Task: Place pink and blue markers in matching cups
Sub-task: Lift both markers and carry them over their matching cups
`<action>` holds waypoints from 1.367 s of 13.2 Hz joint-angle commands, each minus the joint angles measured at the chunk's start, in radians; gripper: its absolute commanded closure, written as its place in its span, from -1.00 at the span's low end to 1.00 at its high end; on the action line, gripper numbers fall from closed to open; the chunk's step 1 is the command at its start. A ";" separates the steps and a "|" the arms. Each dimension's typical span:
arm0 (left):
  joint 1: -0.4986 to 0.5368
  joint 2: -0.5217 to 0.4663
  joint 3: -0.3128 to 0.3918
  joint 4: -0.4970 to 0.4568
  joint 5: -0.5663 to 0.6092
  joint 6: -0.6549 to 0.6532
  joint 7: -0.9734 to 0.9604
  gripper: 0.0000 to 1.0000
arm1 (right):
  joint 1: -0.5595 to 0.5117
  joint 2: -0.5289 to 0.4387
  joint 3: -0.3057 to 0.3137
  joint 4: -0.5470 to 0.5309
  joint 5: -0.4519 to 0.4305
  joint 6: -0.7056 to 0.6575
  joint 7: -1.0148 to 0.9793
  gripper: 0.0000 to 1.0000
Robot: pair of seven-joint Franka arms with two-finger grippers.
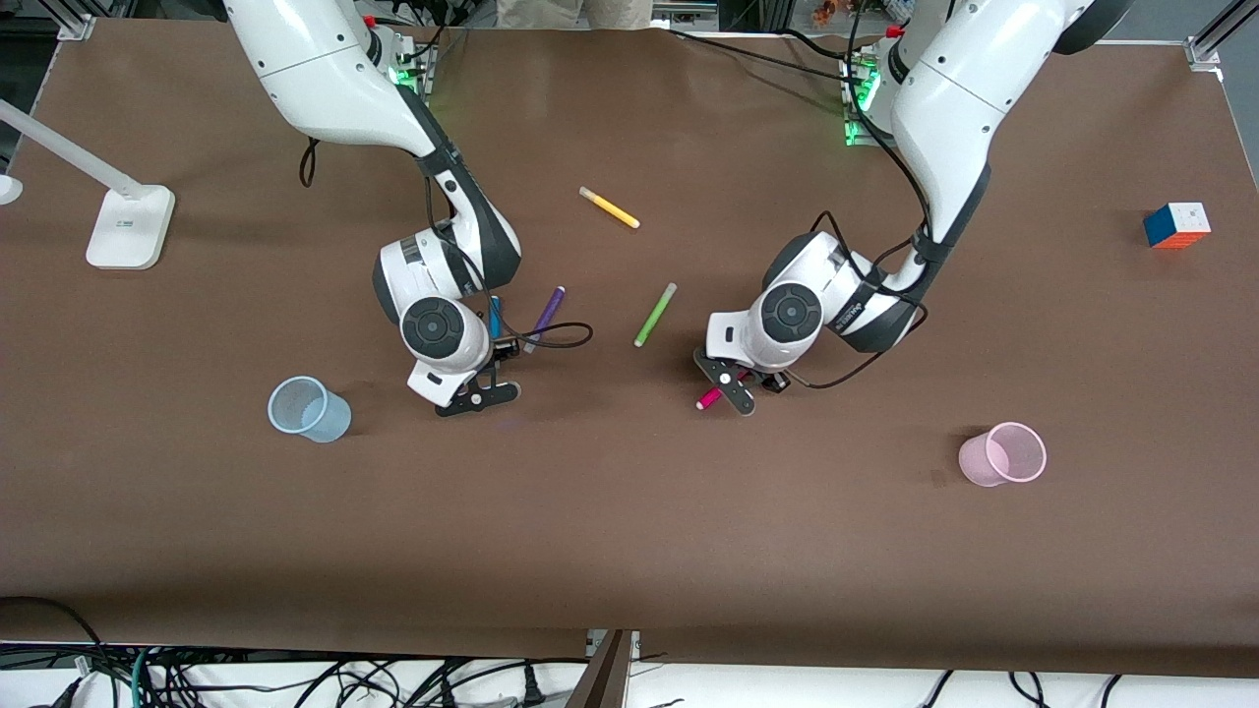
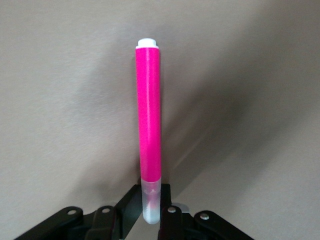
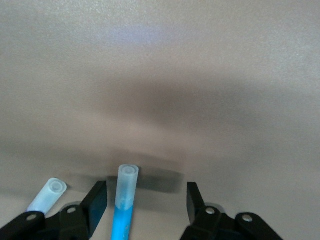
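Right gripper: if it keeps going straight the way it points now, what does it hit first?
Likely the blue marker, lying on the table between the open fingers of the right gripper; then the table itself. Depth is hard to judge.

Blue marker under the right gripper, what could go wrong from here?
The purple pen lies right beside the blue marker, so the open right gripper might nudge or catch both as it shuts. The left gripper pinches the pink marker only at its cap end, so it could swing or slip on the way to the pink cup.
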 commanded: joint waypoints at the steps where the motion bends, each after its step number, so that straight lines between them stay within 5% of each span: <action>1: 0.010 -0.035 -0.005 0.063 0.034 -0.160 -0.009 1.00 | 0.001 -0.029 0.005 -0.035 0.019 0.016 -0.006 -0.45; 5: 0.030 -0.039 -0.005 0.225 0.031 -0.459 0.068 1.00 | 0.013 -0.026 0.007 -0.035 0.050 0.017 0.019 -0.40; 11: 0.173 -0.047 0.010 0.408 0.069 -0.767 0.347 1.00 | 0.016 -0.021 0.005 -0.036 0.050 0.034 0.017 0.58; 13: 0.196 -0.047 0.013 0.439 0.162 -0.804 0.424 1.00 | 0.016 -0.020 0.005 -0.035 0.050 0.045 0.016 0.96; 18: 0.199 -0.038 0.074 0.453 0.510 -0.815 0.629 1.00 | 0.004 -0.050 -0.008 0.000 0.047 0.066 -0.029 0.99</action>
